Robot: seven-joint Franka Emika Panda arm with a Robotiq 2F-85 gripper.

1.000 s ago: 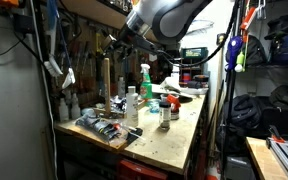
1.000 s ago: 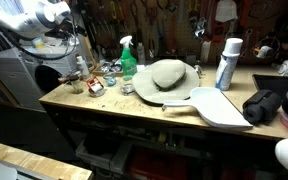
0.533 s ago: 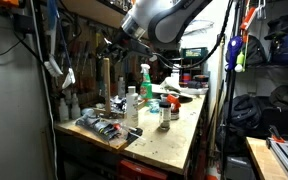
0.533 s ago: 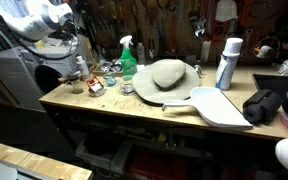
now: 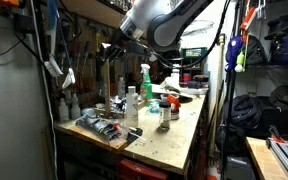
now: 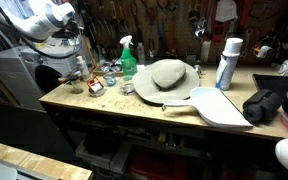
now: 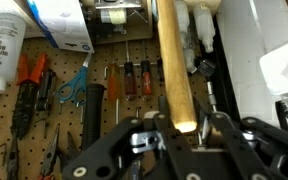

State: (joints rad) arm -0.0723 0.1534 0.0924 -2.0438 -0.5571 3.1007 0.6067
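**Gripper at a wooden handle in front of the pegboard**

In the wrist view the gripper (image 7: 179, 138) fills the bottom edge. Its jaws stand apart on either side of a wooden handle (image 7: 172, 60), which runs straight down the middle of the frame from the top. A thin gap seems to remain between each finger and the wood, so nothing is clamped.

The handle stands in front of a pegboard (image 7: 104, 120) crowded with tools. Just left of it is a row of screwdrivers (image 7: 134, 78), then blue-handled scissors (image 7: 72, 85), and orange-handled tools (image 7: 26, 72) at the left edge. A white box (image 7: 59, 20) sits in the upper left, and white plastic parts press in from the upper right, close beside the handle.

In an exterior view the workbench (image 6: 84, 100) below carries a green spray bottle (image 6: 128, 58) and a hat (image 6: 167, 75) at the centre. A white can (image 6: 227, 62) stands to the right, with a white scoop (image 6: 219, 105) in front of it.

Compared with a second ago, the arm sits slightly lower. The things on the bench lie as they did.
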